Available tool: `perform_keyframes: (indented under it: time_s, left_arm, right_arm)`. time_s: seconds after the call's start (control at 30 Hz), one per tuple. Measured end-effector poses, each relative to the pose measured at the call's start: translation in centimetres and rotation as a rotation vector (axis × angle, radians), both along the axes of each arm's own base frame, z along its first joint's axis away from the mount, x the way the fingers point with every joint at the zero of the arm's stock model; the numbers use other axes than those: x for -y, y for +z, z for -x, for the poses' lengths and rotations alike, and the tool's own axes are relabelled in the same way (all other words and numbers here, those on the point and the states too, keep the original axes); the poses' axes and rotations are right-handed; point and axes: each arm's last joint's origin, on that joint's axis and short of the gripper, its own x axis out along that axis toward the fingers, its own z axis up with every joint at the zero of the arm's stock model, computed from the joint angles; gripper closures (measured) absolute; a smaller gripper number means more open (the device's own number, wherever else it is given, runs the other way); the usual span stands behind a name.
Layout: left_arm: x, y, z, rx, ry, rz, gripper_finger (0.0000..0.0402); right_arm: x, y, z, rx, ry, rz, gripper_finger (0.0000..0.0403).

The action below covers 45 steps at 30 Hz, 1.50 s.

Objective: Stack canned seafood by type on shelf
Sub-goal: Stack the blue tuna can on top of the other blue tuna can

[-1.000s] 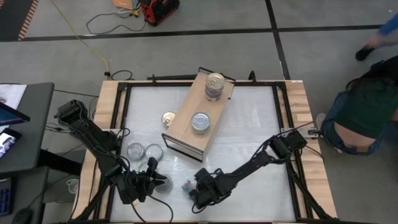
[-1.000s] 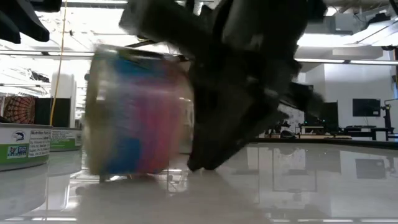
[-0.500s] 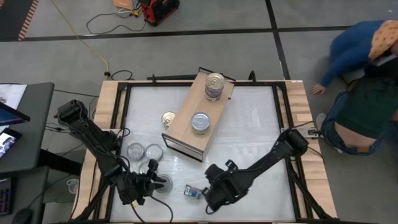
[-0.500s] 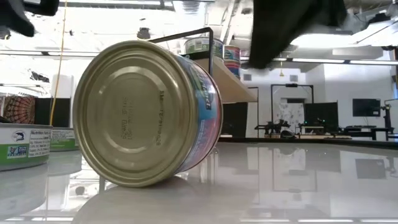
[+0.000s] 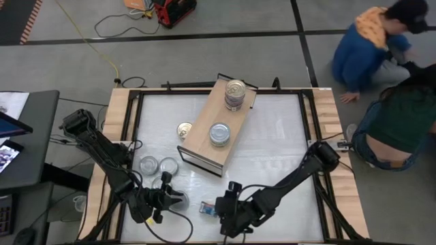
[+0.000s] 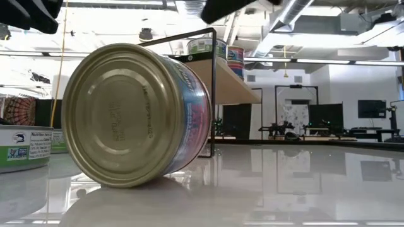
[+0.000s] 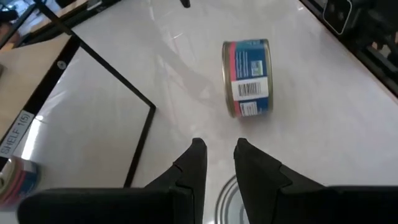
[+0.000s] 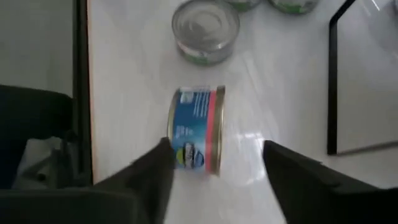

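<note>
A blue-and-pink tin (image 5: pixel 208 208) lies on its curved side on the white table, its gold end facing the low view (image 6: pixel 136 113). My right gripper (image 8: pixel 217 168) hangs open above it, one finger to each side, touching nothing. The plywood shelf (image 5: pixel 204 139) stands slantwise in the middle. It carries a stack of tins (image 5: pixel 235 95) at its far end and a silver-lidded tin (image 5: pixel 219 133) nearer. My left gripper (image 7: pixel 219 152) is at the near left, fingers a narrow gap apart, over a silver-lidded tin (image 5: pixel 179 199). My left gripper stands over the silver-lidded tin's rim (image 7: pixel 225 190), nothing between its fingertips. It is not touching the tin.
Three silver-lidded tins (image 5: pixel 148 164) (image 5: pixel 167 165) stand upright at the near left. A gold-lidded tin (image 5: pixel 184 129) stands beside the shelf's left side. The shelf's dark frame (image 7: pixel 140 102) reaches the table near the blue tin. People crouch beyond the table's far right (image 5: pixel 381 41).
My right gripper has opened and risen clear of the blue-and-pink tin. The tin has stayed on its side on the table and has rolled a little toward the table's left.
</note>
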Motion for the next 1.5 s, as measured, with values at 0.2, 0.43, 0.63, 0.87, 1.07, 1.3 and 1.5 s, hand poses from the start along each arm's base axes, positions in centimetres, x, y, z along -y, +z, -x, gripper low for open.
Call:
perform_keyframes:
  time_s: [0.2, 0.43, 0.63, 0.87, 1.07, 1.3, 1.5]
  left_arm:
    - [-0.1, 0.1, 0.1, -0.002, 0.017, 0.032, 0.0327]
    - [-0.7, 3.3, 2.0, 0.068, -0.049, 0.129, 0.0327]
    - [-1.7, 5.9, 3.9, 0.124, -0.146, 0.154, 0.0327]
    - [-2.6, 6.8, 4.8, 0.121, -0.191, 0.178, 0.0327]
    - [-0.8, 6.6, 4.3, 0.067, -0.450, 0.255, 0.0327]
    - [0.1, 7.4, 4.4, 0.118, -0.689, 0.299, 0.0327]
    - [-0.4, 7.8, 4.7, 0.120, -0.698, 0.285, 0.0327]
  right_arm:
    - [0.1, -0.6, -1.3, 0.054, 0.025, 0.026, 0.0062]
    - [-0.5, -3.7, -2.5, 0.040, 0.048, 0.091, 0.0071]
    - [-0.7, -3.3, -2.5, 0.079, 0.032, 0.104, 0.0076]
    - [-1.6, -5.0, -2.6, 0.069, 0.043, 0.110, 0.0077]
    - [-1.7, -6.2, -2.8, 0.054, 0.029, 0.114, 0.0077]
    - [-1.3, -6.6, -2.6, 0.013, 0.014, 0.132, 0.0093]
    - [-0.9, -7.4, -2.6, -0.040, 0.028, 0.157, 0.0152]
